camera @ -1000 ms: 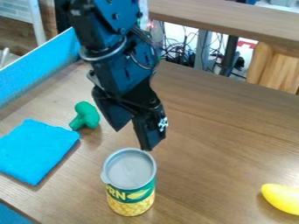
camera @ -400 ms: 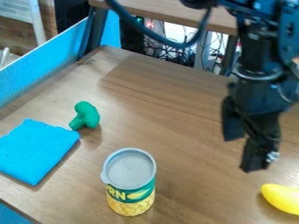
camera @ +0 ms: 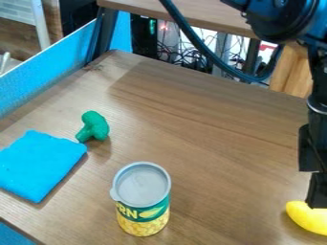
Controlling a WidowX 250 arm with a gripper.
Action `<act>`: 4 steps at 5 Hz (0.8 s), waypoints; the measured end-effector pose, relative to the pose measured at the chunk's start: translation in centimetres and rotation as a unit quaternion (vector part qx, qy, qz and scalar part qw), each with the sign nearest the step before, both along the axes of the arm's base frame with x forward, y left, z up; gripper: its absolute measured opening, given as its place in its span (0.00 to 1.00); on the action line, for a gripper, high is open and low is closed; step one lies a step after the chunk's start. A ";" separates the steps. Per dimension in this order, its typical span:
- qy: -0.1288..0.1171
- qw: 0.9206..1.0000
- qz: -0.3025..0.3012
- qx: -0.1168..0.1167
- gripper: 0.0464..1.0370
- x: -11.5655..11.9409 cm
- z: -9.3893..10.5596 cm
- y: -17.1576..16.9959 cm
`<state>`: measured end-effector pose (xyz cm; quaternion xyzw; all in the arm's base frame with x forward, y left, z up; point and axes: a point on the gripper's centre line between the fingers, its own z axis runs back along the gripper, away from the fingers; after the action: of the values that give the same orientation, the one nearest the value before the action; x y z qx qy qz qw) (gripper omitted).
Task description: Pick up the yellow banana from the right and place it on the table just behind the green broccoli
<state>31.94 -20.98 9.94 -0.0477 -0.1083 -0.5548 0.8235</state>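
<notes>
Can (camera: 143, 201) stood upright, its flat base presumably keeping it steady; gripper (camera: 312, 189), spread wide and empty, hung by yellow fruit (camera: 305, 217) right of can.

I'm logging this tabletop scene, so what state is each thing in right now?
Can: upright, its top covered by a grey lid.
Blue cloth: lying flat, not bunched up.
Green broccoli-shaped piece: lying on its side.
Yellow piece: lying on the table, partly behind the gripper.
Gripper: open, pointing down at the yellow piece.
</notes>
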 end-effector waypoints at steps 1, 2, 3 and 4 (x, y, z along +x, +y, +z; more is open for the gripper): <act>-0.014 1.000 -0.025 -0.003 0.96 1.3 -1.5 -1.1; -0.013 0.999 -0.033 -0.011 0.96 2.1 -3.4 -2.6; -0.001 0.999 -0.033 -0.009 0.96 3.0 -4.8 -3.5; 0.007 0.999 -0.032 -0.005 0.92 3.2 -5.7 -3.9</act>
<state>35.16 -24.90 4.20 -0.0588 -0.1037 -0.5798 0.8060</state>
